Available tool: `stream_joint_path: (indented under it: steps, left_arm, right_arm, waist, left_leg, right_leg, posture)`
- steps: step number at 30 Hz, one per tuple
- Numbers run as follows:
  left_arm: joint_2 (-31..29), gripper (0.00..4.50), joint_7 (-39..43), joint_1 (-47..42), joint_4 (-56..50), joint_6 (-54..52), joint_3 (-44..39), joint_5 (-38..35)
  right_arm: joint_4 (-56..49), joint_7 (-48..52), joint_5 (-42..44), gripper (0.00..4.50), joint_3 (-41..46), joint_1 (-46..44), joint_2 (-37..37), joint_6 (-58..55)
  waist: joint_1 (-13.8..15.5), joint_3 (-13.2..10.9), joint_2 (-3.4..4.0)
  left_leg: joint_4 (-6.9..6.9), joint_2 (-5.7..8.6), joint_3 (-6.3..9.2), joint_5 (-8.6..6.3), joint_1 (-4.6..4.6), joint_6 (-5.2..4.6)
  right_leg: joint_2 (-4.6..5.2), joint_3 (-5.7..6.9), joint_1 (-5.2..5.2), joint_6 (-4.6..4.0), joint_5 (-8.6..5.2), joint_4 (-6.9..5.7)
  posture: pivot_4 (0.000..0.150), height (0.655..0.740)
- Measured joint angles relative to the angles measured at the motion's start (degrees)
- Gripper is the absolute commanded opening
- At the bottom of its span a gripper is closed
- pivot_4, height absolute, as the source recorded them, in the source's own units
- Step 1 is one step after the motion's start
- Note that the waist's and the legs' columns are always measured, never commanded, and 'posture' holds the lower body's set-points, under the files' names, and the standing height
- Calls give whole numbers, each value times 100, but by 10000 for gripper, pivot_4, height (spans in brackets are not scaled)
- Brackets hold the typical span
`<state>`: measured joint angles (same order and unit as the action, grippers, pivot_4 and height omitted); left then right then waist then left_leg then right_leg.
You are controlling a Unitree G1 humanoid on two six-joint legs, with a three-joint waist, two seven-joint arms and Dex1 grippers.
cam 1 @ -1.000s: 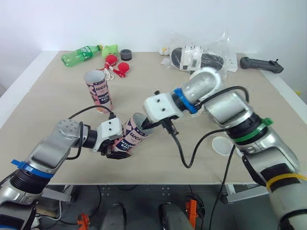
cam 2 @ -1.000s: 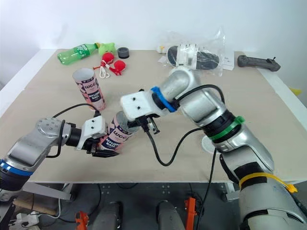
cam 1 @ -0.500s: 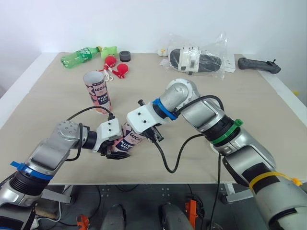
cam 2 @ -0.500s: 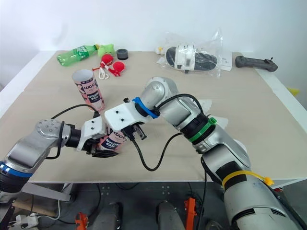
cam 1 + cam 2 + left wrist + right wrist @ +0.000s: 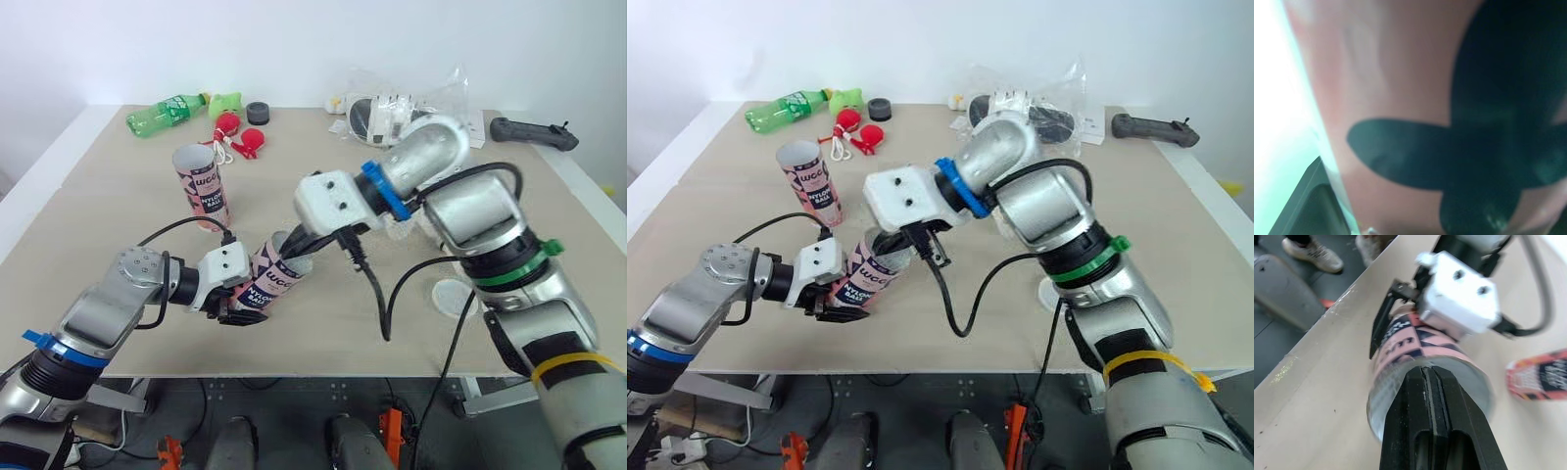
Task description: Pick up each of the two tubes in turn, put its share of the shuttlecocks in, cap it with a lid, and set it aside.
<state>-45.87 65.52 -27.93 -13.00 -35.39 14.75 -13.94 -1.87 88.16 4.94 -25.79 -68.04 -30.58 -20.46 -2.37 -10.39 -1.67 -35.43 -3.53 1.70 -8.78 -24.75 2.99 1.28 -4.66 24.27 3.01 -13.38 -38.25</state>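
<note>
Both fingers of your right gripper are pressed together, tips at the open mouth of the tube. Half a second ago that arm leaned lower over it, but the push-in may not be finished. Your left gripper clamps the tilted tube near the table's front edge. The lid lies apart on the right, probably your next reach.

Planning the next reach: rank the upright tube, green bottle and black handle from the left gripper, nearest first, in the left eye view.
1. Upright tube, just beyond the left gripper.
2. Green bottle, far left corner.
3. Black handle, far right corner.
</note>
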Motion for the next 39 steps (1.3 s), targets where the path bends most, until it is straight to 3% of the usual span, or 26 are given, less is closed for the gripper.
stream_joint_path:
  steps: [10,17,28,33,39]
  left_arm:
    - [29,34082,31,-39,63,51,8,11]
    - [89,34082,52,-89,79,62,52,28]
    - [80,34082,81,-88,104,50,51,42]
    - [81,34082,105,-89,79,54,51,32]
    - [75,34082,120,-91,67,56,50,42]
  right_arm:
    - [-44,-58,207,444,128,-24,-147,-251]
    - [729,-447,-655,444,-905,79,591,515]
    - [1102,-449,-868,444,-960,73,871,898]
    - [1029,-257,-687,444,-798,72,716,676]
    - [640,42,-189,444,-86,-170,-11,284]
  waist:
    - [-1,-1,1]
    - [-16,0,0]
    - [-26,0,1]
    - [-17,-1,1]
    - [-22,-1,2]
  left_leg:
    - [-1,1,-2,0,-4,0]
    - [-3,1,-1,0,-13,0]
    - [0,-1,0,0,2,0]
    - [0,-1,1,0,-11,0]
    - [4,0,2,-1,-13,1]
  right_leg:
    - [3,0,2,1,0,2]
    - [2,2,7,2,1,2]
    - [-1,1,0,-3,3,0]
    - [0,2,6,0,1,1]
    - [0,3,10,1,-3,3]
  posture:
    - [1500,7400]
    - [1500,7400]
    - [1500,7400]
    - [1500,7400]
    - [1500,7400]
